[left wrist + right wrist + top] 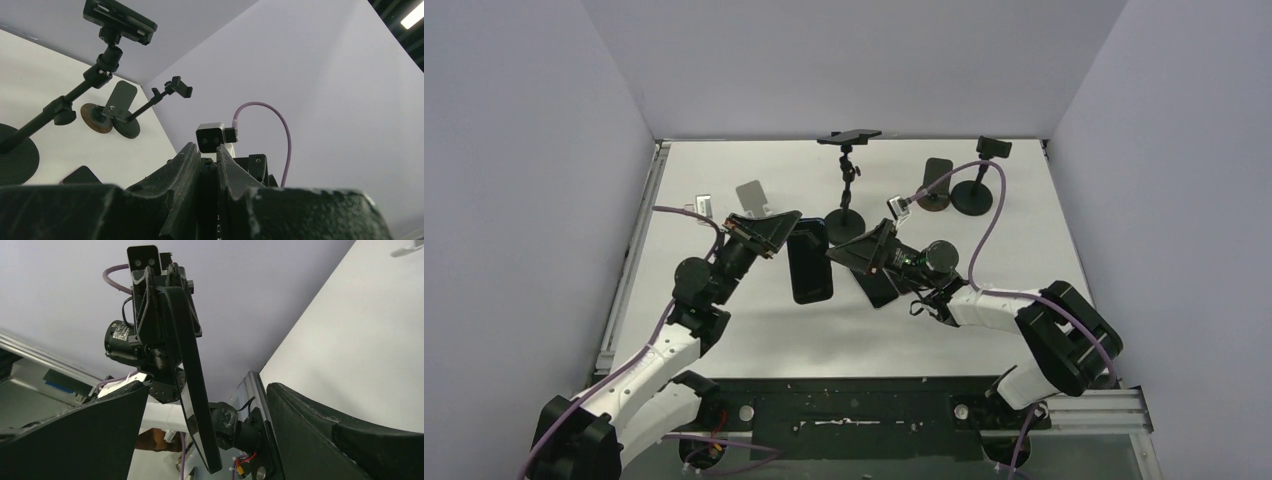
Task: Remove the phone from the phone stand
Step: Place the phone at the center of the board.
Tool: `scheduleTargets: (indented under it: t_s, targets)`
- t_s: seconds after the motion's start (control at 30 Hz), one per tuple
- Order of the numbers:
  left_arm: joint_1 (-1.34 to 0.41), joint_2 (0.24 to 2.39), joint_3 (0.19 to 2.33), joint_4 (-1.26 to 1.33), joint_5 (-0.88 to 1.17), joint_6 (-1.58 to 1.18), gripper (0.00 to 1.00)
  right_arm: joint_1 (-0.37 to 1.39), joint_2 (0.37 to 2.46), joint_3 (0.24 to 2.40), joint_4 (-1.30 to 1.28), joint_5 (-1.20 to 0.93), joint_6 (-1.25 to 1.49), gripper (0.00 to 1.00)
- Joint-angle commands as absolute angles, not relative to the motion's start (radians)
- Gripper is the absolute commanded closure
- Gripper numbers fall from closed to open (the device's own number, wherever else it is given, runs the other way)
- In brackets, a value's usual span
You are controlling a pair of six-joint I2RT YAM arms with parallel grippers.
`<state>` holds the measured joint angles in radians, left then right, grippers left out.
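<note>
left gripper (784, 232) nearly closed, pinching phone (810, 265) by its edge, lifted over desk (724, 330) centre; right gripper (864, 268) spread wide at phone's 3 o'clock, gripping nothing | phone stand (848, 180) at phone's 12 o'clock, apart

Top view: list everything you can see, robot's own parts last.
phone: one, black, held above the table by the left end effector
tall stand: one, black, centre back, clamp empty
small clamp stand: one, black, back right
disc-base stand: one, brown base, black plate, beside it
grey plate: one, grey, back left
flat object: one, black, on table under right end effector, unclear what
left end effector: one, black, shut on phone
right end effector: one, black, open, empty
</note>
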<state>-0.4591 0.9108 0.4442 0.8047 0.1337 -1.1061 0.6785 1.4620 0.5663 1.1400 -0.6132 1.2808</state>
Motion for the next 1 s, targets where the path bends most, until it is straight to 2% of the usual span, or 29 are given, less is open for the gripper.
scheduleTargets:
  t_s: [0.0,0.17,0.4,0.53,0.73,0.8,0.87,0.97]
  targets:
    - [-0.472,0.899,0.494,0.911,0.114,-1.158,1.0,0.697,1.512,0.623,1.409,-0.674,1.373,0.09]
    - [-0.482,0.901,0.49,0.925,0.124,-1.176,1.0,0.719,1.58,0.66,1.534,-0.701,1.45,0.21]
    - [-0.517,0.918,0.482,0.972,0.127,-1.192,1.0,0.745,1.656,0.693,1.7,-0.698,1.558,0.5]
    - [-0.527,0.919,0.472,0.982,0.124,-1.193,1.0,0.749,1.639,0.685,1.711,-0.679,1.56,0.67]
    - [-0.53,0.916,0.465,0.983,0.129,-1.209,1.0,0.749,1.575,0.673,1.664,-0.673,1.527,0.83]
    - [-0.531,0.905,0.47,0.968,0.132,-1.208,0.73,0.749,1.551,0.666,1.656,-0.67,1.517,0.85]
    - [-0.531,0.879,0.474,0.943,0.131,-1.191,0.52,0.748,1.517,0.658,1.625,-0.669,1.495,0.86]
    - [-0.531,0.815,0.482,0.863,0.125,-1.151,0.32,0.742,1.446,0.636,1.539,-0.646,1.425,0.87]
